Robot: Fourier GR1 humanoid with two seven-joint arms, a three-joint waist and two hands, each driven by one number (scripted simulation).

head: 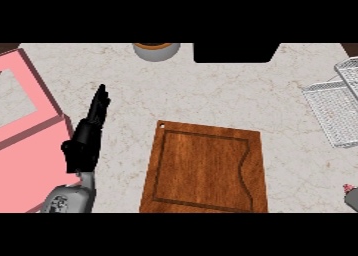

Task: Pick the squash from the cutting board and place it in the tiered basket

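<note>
Judging by the cutting board (204, 170) just right of the left hand (84, 142), whose fingers are straight and pressed together, the squash is lifted, but it shows nowhere, not even in the tiered basket (337, 110) far to that hand's right.
</note>
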